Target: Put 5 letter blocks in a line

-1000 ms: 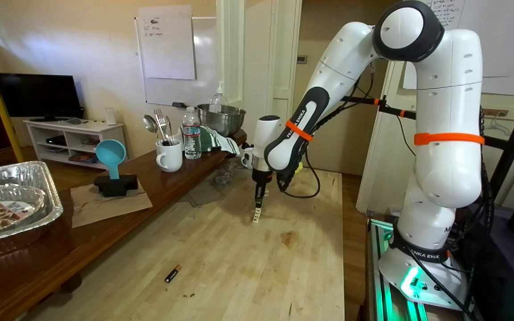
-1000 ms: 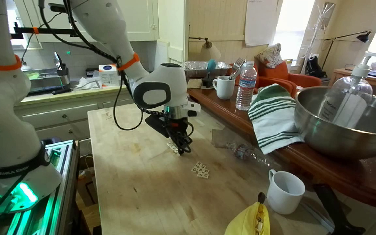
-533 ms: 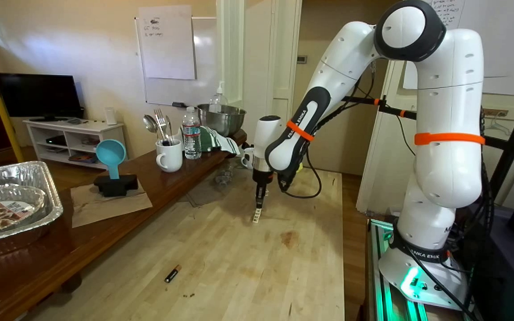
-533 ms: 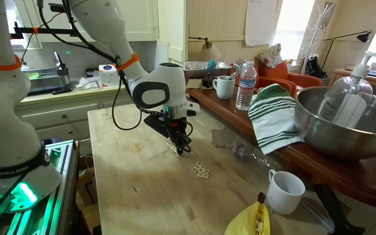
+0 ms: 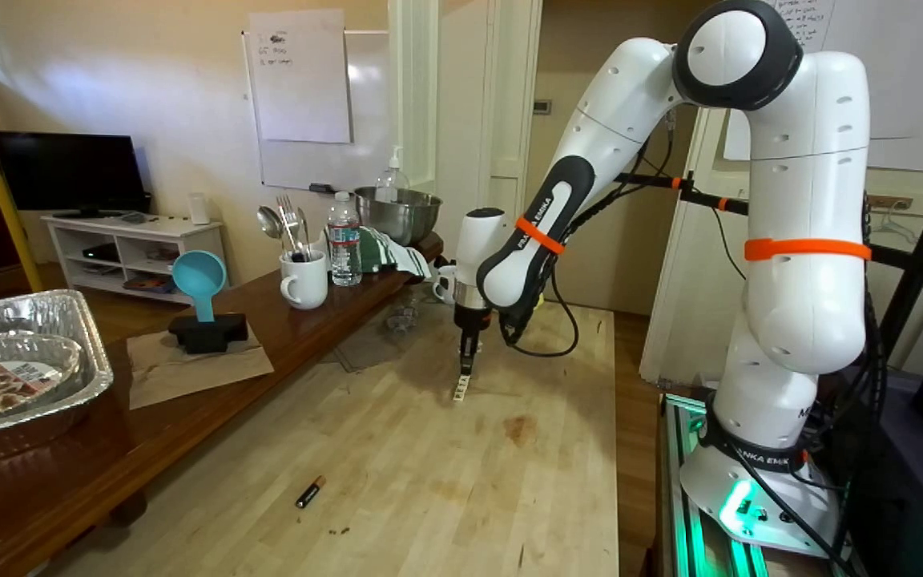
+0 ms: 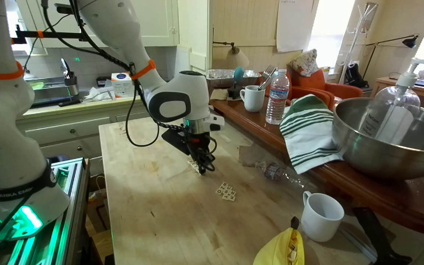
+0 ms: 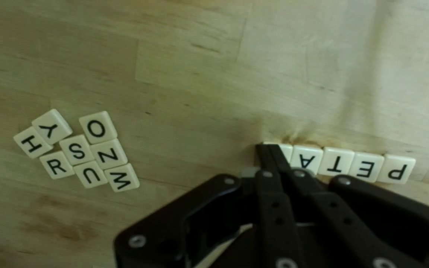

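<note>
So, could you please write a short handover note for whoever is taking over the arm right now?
End effector: shut, nothing visible between the fingers; its tips partly hide the fifth block, contact unclear.
Row of blocks: P, E, T, A from right to left in the wrist view, then that fifth block, letter hidden.
Loose blocks: eight, clustered apart from the row.
Done: five blocks appear lined up.
Left: probably just back away and check that the fifth sits straight.
</note>
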Action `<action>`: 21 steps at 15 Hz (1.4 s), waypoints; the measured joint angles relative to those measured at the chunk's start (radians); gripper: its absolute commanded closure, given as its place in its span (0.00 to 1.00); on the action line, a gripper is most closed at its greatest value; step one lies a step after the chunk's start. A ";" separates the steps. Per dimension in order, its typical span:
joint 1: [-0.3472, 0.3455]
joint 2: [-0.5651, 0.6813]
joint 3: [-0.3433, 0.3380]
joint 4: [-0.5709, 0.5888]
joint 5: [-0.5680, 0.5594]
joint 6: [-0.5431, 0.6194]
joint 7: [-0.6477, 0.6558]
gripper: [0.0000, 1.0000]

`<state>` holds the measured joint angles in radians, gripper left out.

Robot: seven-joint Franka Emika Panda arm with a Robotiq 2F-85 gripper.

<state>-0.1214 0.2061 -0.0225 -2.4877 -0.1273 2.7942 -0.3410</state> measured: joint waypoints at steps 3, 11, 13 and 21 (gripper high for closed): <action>0.000 0.000 0.000 0.000 -0.003 0.000 0.000 1.00; 0.002 -0.012 -0.001 0.000 -0.021 0.000 0.000 1.00; 0.003 -0.021 -0.001 0.000 -0.021 0.000 0.000 1.00; 0.010 -0.089 0.019 -0.013 0.006 -0.056 -0.001 0.60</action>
<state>-0.1116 0.1167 -0.0033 -2.5004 -0.1213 2.7381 -0.3423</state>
